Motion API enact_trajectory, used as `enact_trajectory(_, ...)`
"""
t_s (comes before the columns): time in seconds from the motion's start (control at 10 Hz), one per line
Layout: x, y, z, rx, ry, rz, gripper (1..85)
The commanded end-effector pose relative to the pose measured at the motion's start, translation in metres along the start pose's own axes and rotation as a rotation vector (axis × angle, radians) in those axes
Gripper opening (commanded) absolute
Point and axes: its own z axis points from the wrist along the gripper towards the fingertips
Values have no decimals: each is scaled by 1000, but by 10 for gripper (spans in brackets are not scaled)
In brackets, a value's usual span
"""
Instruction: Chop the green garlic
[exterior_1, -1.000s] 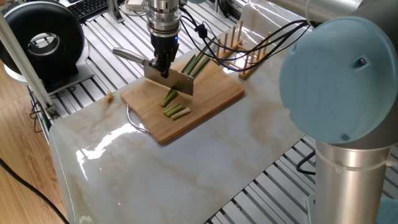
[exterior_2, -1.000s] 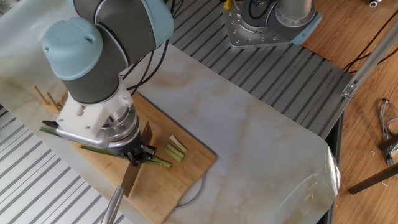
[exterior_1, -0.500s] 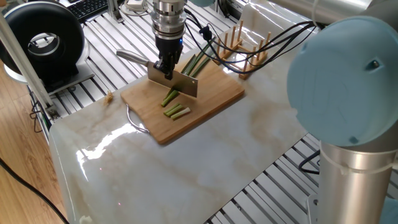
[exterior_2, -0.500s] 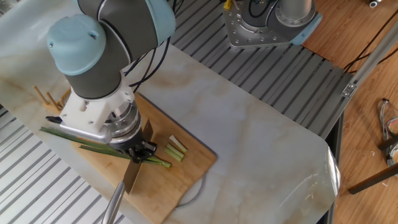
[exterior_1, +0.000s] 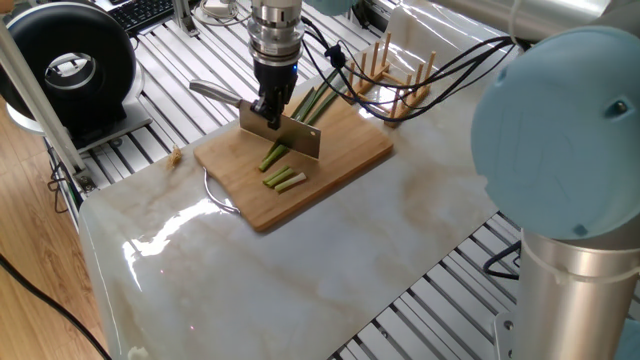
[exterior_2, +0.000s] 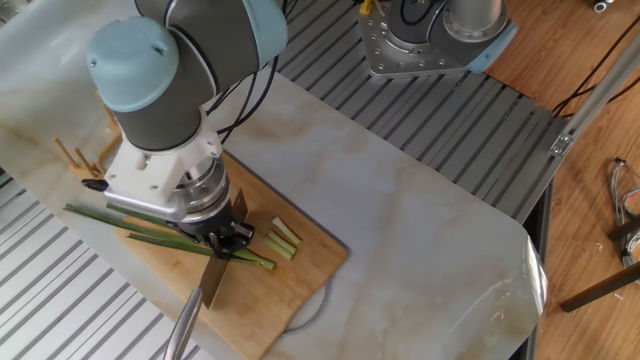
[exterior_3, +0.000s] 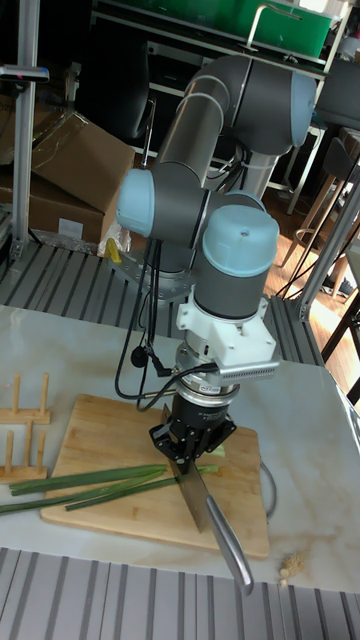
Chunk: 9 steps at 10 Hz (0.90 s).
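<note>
Wooden board (exterior_1: 340, 160) — glossy marble table (exterior_1: 330, 260).

A pale marble table (exterior_1: 330, 255) is carrying a bamboo cutting board (exterior_1: 350, 160) lying right under the fingers (exterior_1: 268, 105), and a wooden peg rack (exterior_1: 400, 85) sitting just beyond them.
</note>
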Motion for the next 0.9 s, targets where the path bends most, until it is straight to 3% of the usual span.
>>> enact_trajectory(0.0, 6, 0, -5, -22, -7, -10, 13)
enact_trajectory(0.2, 4, -2, -9, -21, 3, -7, 13)
enact_trajectory(0.6, -8, -4, 6, -12, 6, 9, 13)
enact_trajectory(0.8, -7, -3, -1, -9, 16, 9, 13)
